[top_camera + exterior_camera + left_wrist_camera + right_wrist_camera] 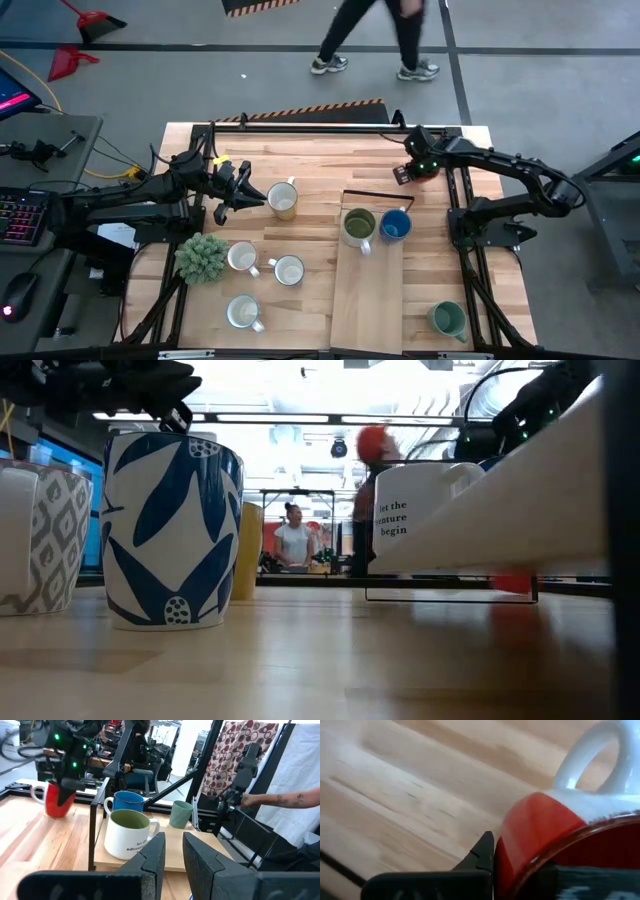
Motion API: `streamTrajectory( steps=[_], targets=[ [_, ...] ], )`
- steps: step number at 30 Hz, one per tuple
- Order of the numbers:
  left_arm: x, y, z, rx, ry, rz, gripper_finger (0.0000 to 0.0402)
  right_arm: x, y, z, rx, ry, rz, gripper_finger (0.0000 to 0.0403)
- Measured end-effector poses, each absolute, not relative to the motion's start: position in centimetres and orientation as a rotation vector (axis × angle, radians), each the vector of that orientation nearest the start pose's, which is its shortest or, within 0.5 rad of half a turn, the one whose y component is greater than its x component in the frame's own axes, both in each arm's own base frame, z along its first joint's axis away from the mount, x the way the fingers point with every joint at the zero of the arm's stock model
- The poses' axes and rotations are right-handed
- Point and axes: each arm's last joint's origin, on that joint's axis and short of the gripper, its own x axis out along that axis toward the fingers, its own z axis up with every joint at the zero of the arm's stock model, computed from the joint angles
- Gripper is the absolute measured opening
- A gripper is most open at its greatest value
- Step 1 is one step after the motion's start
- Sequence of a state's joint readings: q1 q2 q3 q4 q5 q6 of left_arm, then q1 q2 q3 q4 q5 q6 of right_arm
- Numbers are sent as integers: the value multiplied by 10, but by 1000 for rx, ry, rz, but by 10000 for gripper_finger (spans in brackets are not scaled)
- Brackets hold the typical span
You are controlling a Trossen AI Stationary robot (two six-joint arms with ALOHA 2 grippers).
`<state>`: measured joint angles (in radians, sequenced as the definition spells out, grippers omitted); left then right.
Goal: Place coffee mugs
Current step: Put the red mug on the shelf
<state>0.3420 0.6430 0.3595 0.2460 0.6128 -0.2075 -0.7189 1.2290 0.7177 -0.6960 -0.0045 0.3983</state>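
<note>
On the near edge of the table (pixel 310 330), seen from above, stand a teal mug (pixel 447 319) at the right and a white mug (pixel 243 312) at the left. Farther in, two more white mugs (pixel 288 270) sit beside a bushy plant (pixel 203 257). On a raised wooden board (pixel 365 300) an olive-lined mug (pixel 359 226) and a blue mug (pixel 395 225) stand side by side. The left gripper (pixel 246 190) hovers just beside a cream mug (pixel 283 200), its jaws slightly parted and holding nothing. At the far side, the right gripper (pixel 408 172) is clenched on the rim of the red mug (pixel 540 840), one finger outside the wall, one inside. Beyond the table a person (pixel 375 35) walks past.
</note>
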Motion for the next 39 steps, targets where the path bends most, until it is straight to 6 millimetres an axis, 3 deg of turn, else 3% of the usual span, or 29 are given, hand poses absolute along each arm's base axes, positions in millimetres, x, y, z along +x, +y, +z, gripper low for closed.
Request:
streamTrajectory(
  steps=[8, 14, 22, 28, 33, 39],
  targets=[
    [149, 35, 242, -250, 113, -261, 57, 177, -154, 261, 643, 821, -814, 1],
    [148, 35, 241, -257, 128, -260, 57, 194, -144, 309, 572, 740, -697, 1],
    [148, 35, 241, -254, 121, -261, 57, 219, -103, 352, 440, 670, -552, 1],
    [147, 35, 243, -244, 106, -262, 57, 221, -67, 382, 377, 692, -525, 1],
    [145, 34, 245, -238, 93, -263, 57, 217, -36, 389, 411, 737, -528, 0],
    [145, 34, 245, -236, 90, -263, 57, 227, 1, 387, 452, 714, -484, 0]
  ],
)
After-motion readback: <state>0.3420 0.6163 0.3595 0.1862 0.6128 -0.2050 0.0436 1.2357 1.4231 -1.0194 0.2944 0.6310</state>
